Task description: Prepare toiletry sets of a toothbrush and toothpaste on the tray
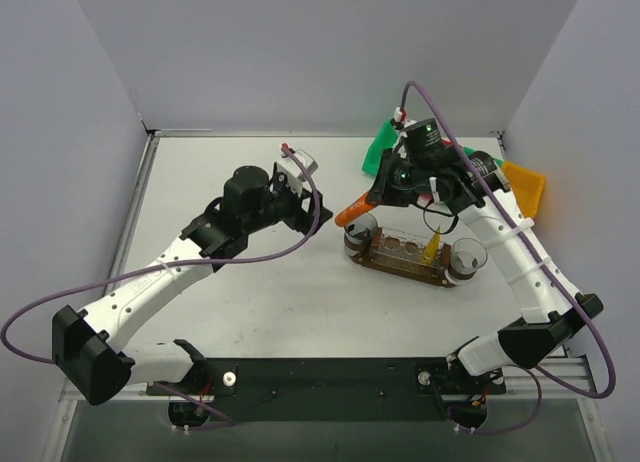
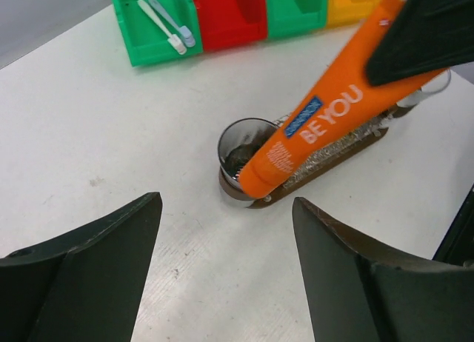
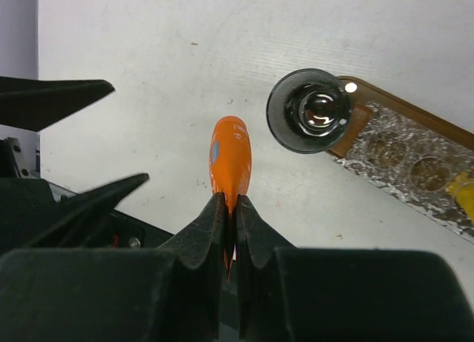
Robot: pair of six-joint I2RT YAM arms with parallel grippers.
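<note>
My right tool [image 3: 229, 209] is pinched tight on the flat crimped end of the orange tube [image 3: 229, 161], with the jaws closed down to a sliver around it. The tube points away from the fingers, rounded end outward, and blue and white lettering runs along its side. It hangs in the air, tilted down toward the surface [image 1: 250, 312]. Its free end is near the clear cup [image 3: 309, 111] but not in it, and my right wrist view shows a gap between the two. That cup stands on the left end of the tray [image 3: 404, 109], a dark brown board with a silvery lining and round hollows along its middle. A yellow tube [image 1: 432, 247] stands right of the middle of the tray, narrow end up. A second cup [image 1: 468, 257] sits at the tray's right end. My left tool [image 2: 226, 205] hovers over bare surface to the left of the tray, jaws spread wide and gripping nothing, facing the cup and the orange tube. Beyond the tray, bins stand in a row along the far side. The green bin [image 2: 152, 53] holds two toothbrushes [image 2: 164, 24] lying side by side, the red bin [image 2: 226, 20] sits next to it, and the yellow bin [image 2: 352, 5] is further right.
</note>
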